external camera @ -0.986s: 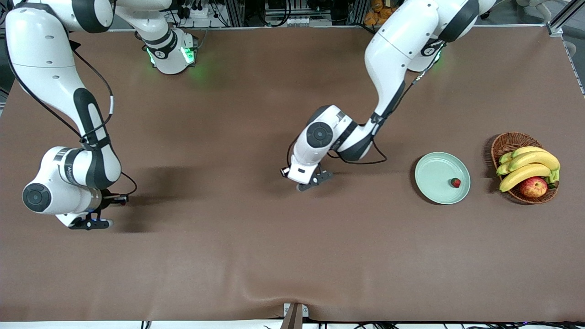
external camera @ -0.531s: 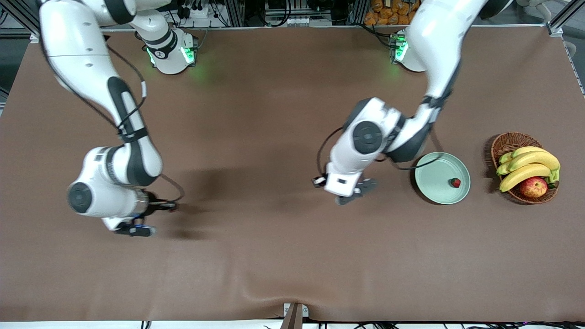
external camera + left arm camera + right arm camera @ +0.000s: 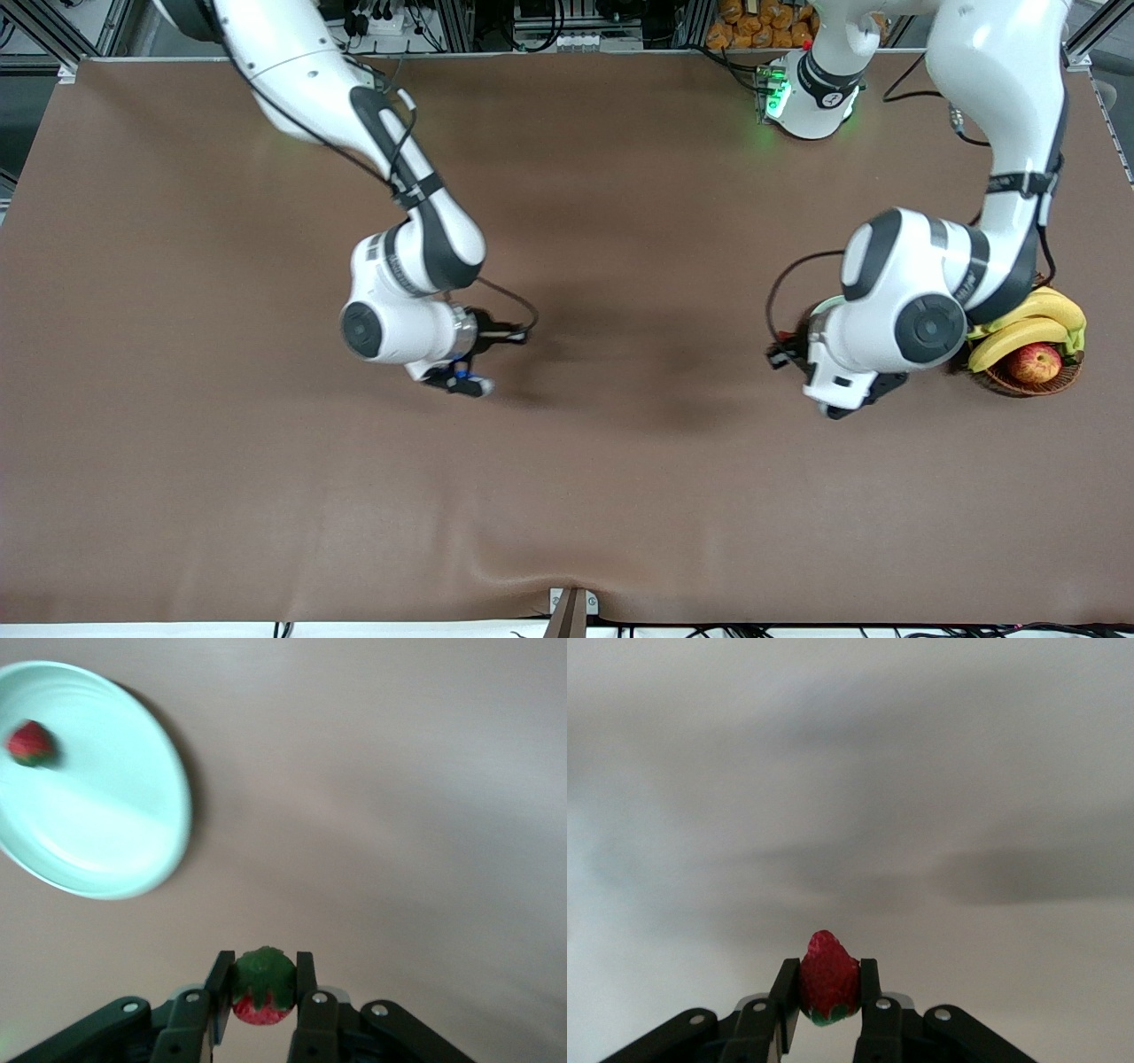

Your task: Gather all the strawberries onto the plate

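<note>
My left gripper [image 3: 852, 400] is shut on a strawberry [image 3: 262, 988], green top facing the left wrist camera, and is up in the air over the table beside the plate. The pale mint plate [image 3: 106, 815] holds one strawberry [image 3: 31, 742]. In the front view my left arm hides most of the plate; only a sliver of its rim [image 3: 822, 307] shows. My right gripper [image 3: 461, 383] is over the middle of the table and is shut on another strawberry [image 3: 829, 979], red tip pointing away from the right wrist camera.
A brown wicker basket [image 3: 1019, 383] with bananas [image 3: 1036, 323] and a red-yellow apple [image 3: 1035, 361] stands beside the plate at the left arm's end of the table. The brown table cloth [image 3: 567, 496] is wrinkled near the front edge.
Both arms have swung toward the left arm's end: the left gripper from the table's middle to the plate, the right gripper from its own end to the middle. The left arm now covers the plate.
</note>
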`<action>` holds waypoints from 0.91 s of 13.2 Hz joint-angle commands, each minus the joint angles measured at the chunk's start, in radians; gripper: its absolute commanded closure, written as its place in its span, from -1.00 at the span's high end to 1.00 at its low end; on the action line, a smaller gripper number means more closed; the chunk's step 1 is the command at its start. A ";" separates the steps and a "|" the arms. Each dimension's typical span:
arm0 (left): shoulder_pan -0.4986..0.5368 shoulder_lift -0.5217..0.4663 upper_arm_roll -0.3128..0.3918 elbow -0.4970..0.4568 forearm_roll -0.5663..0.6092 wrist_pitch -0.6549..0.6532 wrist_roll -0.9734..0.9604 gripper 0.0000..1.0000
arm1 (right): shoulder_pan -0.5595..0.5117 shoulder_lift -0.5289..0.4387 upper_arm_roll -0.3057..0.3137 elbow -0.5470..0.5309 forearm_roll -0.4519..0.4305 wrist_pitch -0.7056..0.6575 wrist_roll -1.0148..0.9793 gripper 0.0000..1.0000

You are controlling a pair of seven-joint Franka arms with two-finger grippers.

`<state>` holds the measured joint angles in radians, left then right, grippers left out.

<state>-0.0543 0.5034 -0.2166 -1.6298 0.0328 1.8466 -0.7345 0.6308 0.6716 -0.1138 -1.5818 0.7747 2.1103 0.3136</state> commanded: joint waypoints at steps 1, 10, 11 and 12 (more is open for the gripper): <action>0.057 0.015 -0.012 -0.077 0.117 0.042 0.046 -1.00 | 0.062 0.009 -0.012 -0.004 0.057 0.036 0.007 -1.00; 0.186 0.005 -0.021 -0.185 0.154 0.203 0.218 1.00 | 0.145 0.092 -0.012 -0.006 0.115 0.198 0.005 0.27; 0.185 -0.015 -0.042 -0.183 0.153 0.189 0.216 1.00 | 0.144 0.091 -0.012 -0.012 0.114 0.230 0.007 0.72; 0.189 -0.031 -0.084 -0.176 0.139 0.171 0.211 1.00 | 0.136 0.088 -0.012 -0.012 0.115 0.229 0.008 1.00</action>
<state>0.1332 0.5320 -0.2459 -1.7956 0.1759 2.0548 -0.5105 0.7695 0.7646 -0.1204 -1.5891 0.8656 2.3230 0.3171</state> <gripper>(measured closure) 0.106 0.419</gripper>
